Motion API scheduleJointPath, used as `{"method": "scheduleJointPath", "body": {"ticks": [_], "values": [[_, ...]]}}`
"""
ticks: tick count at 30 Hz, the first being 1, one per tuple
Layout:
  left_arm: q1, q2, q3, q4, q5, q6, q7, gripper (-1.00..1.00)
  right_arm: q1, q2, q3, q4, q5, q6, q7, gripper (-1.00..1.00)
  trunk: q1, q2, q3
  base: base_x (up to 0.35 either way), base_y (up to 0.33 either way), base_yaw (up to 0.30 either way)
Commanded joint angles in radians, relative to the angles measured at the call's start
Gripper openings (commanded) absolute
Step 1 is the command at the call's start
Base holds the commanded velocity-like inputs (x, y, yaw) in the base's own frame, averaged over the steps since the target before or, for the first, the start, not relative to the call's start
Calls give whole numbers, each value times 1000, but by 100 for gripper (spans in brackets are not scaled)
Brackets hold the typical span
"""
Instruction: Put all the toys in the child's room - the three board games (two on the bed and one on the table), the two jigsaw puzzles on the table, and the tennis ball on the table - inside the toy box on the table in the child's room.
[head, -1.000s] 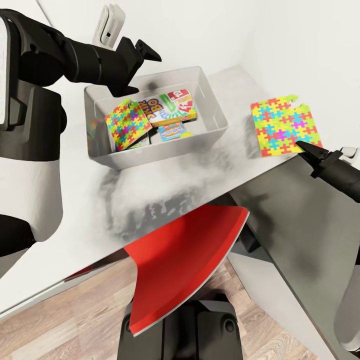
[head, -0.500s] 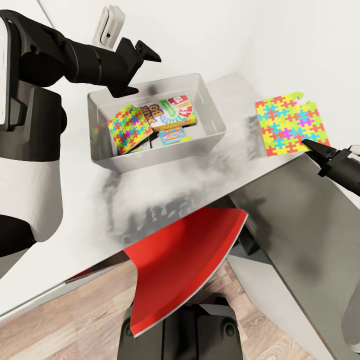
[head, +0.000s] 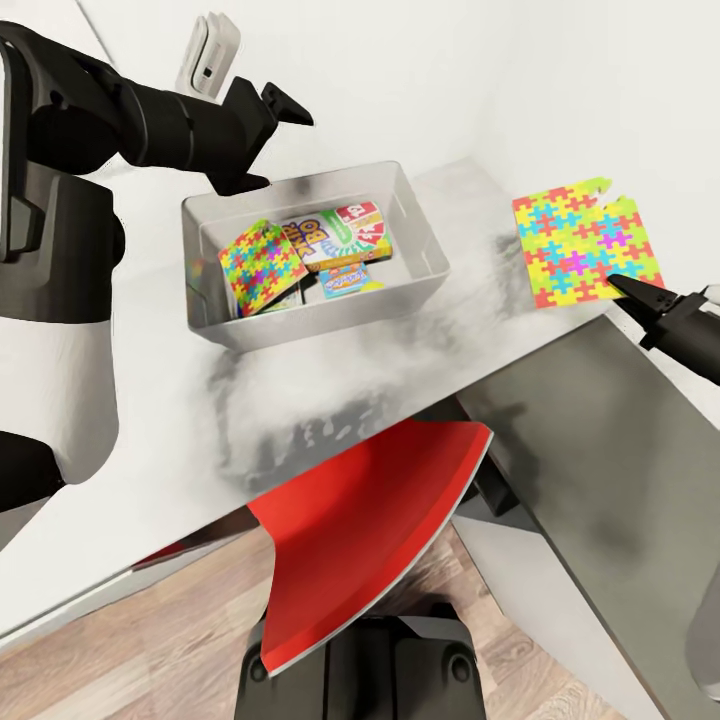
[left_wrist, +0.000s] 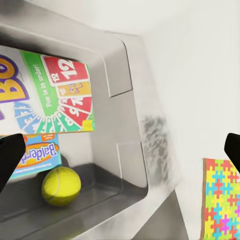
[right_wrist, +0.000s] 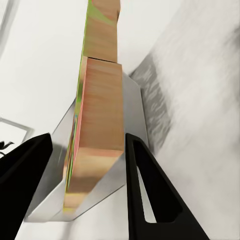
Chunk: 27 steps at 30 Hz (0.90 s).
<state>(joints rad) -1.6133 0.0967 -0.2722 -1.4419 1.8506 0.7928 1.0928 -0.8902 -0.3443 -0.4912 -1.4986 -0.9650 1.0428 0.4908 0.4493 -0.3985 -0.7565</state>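
Left tool (head: 268, 130): hangs above the bin's 11 o'clock corner, fingers apart, holding nothing; in the left wrist view its two dark fingertips sit at the frame edges with the bin between them.

Bin (head: 300, 325): pale grey, on the light worktop (head: 150, 330) at about 11 o'clock from the red chair (head: 370, 530). Inside lie a puzzle square (head: 260, 266) tilted against the 9 o'clock wall, the SKIP-BO box (head: 335, 232) and a small blue box (head: 345, 281).

Ball (left_wrist: 61, 185): yellow tennis ball, already in the bin beside the blue box (left_wrist: 37, 155) — the left wrist view catches it, while from the head it hides below the rim.

Loose puzzle (head: 584, 243): the one toy seen outside the bin, held up off the worktop by the right tool, near its 3 o'clock corner, well apart from the bin.

Right tool (head: 640, 295): fingers closed on the puzzle's near corner; the right wrist view looks along the puzzle's edge (right_wrist: 97, 125), lying between the two fingers, already clamped.

Handling: thin, stiff, light, likely slick — hold it by the edge, pinching across its thickness. A corner notch suggests pieces could shed, so a firm, level grip seems wise.
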Motion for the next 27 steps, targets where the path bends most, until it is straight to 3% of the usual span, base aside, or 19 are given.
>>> {"method": "scheduleJointPath", "body": {"ticks": [1,6,15,22,27], "values": [[-1,1,-1,0,8,1,9,100,-1,0,-1,0,8,4,9,-100,1,-1,0,0,0,0],[-2,45,0,-2,23,4,8,100,-26,6,13,18,9,4,-18,-100,1,-1,9,0,0,0],[-9,145,-1,-3,121,5,8,100,-96,16,120,35,7,4,-64,-100,1,-1,23,0,0,0],[-13,186,-3,-3,144,5,8,100,-125,39,142,39,6,4,-81,-100,1,-1,35,0,0,0],[-12,196,-5,-3,149,5,9,100,-133,47,146,43,6,4,-98,-100,1,-1,43,0,0,0]]}}
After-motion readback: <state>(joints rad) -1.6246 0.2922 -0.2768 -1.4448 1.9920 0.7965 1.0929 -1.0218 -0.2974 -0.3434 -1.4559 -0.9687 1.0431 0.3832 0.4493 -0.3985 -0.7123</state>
